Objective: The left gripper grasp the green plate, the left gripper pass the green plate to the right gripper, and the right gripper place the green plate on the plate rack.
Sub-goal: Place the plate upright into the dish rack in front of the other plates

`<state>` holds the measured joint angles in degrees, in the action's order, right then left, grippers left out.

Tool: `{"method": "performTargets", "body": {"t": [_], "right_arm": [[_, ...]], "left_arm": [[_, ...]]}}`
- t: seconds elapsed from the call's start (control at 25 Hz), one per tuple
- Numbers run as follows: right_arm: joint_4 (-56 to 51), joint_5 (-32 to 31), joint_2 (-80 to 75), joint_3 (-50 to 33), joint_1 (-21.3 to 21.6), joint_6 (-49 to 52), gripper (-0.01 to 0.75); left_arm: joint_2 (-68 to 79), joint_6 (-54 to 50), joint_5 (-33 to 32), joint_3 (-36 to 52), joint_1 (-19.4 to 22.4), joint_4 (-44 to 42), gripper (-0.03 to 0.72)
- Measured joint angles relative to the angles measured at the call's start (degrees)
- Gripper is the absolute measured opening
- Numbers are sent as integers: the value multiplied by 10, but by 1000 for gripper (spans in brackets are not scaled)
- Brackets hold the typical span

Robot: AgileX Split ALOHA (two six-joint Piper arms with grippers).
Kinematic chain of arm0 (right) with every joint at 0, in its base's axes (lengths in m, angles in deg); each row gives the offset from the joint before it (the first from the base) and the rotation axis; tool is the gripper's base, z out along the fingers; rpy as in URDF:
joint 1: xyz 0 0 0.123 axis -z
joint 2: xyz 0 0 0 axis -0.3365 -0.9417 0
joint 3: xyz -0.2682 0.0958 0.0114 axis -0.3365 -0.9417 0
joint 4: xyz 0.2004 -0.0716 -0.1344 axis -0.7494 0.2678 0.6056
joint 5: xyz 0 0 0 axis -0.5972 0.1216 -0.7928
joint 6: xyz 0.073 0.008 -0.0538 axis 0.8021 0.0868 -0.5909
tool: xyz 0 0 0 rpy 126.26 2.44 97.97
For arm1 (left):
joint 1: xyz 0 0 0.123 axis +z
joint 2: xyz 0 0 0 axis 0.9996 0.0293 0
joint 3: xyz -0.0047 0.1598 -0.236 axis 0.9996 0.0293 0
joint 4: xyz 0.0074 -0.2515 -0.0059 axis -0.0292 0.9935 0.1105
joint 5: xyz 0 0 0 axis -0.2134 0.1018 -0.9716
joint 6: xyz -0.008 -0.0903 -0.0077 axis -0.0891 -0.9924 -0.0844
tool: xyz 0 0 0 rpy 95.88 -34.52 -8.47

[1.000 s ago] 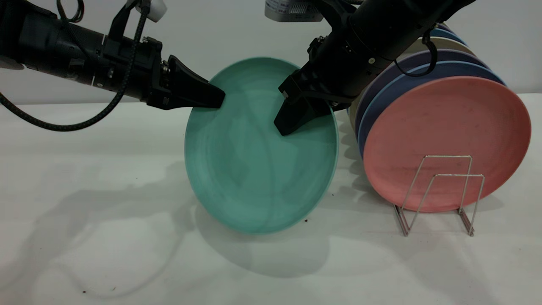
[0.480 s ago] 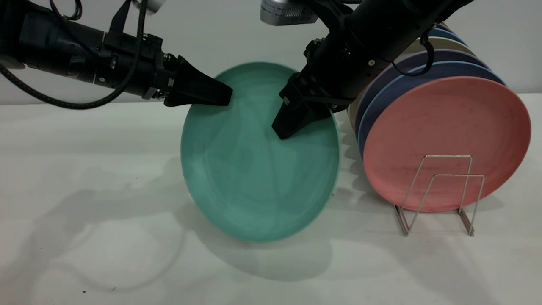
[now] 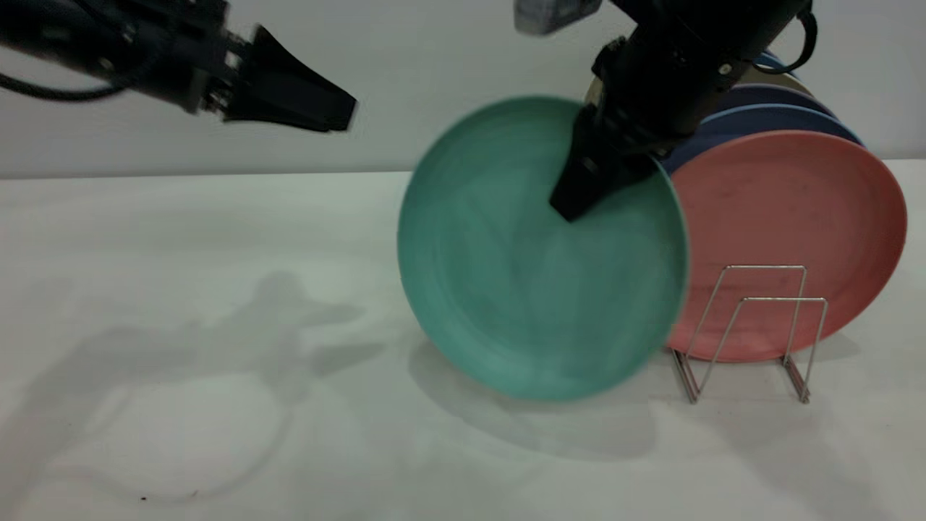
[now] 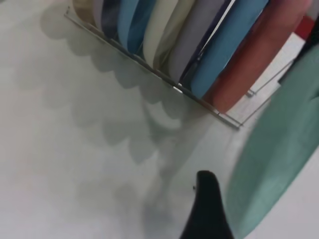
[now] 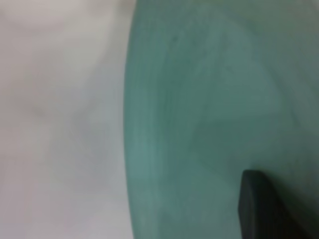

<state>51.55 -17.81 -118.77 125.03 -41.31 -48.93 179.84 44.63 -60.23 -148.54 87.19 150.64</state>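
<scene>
The green plate (image 3: pixel 521 289) hangs upright above the table, just left of the plate rack (image 3: pixel 752 318), and overlaps the salmon-pink plate's left edge. My right gripper (image 3: pixel 579 199) is shut on the plate's upper right rim, with one finger across its face. That finger (image 5: pixel 259 204) lies against the plate (image 5: pixel 199 99) in the right wrist view. My left gripper (image 3: pixel 346 116) is open and empty, high at the upper left and well clear of the plate. One of its fingers (image 4: pixel 207 209) shows in the left wrist view, with the plate's edge (image 4: pixel 284 144) beside it.
A salmon-pink plate (image 3: pixel 796 217) stands in the rack with dark blue plates (image 3: pixel 759 119) and others behind it. Two wire loops at the rack's front hold nothing. The left wrist view shows the row of racked plates (image 4: pixel 219 45) along the wire (image 4: pixel 177 88).
My left gripper has let go of the green plate and moved up and to the left. My right gripper has carried the plate to the right, up to the rack.
</scene>
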Motion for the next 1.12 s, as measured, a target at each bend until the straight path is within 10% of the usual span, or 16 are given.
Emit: {"method": "performTargets", "body": {"t": [0.68, 1.12], "right_arm": [[75, -116, 153, 0, 116, -244, 149], [76, -65, 153, -32, 156, -287, 149]], "left_arm": [[-17, -6, 0, 0, 21, -26, 585], [-17, -7, 0, 0, 21, -26, 585]]}}
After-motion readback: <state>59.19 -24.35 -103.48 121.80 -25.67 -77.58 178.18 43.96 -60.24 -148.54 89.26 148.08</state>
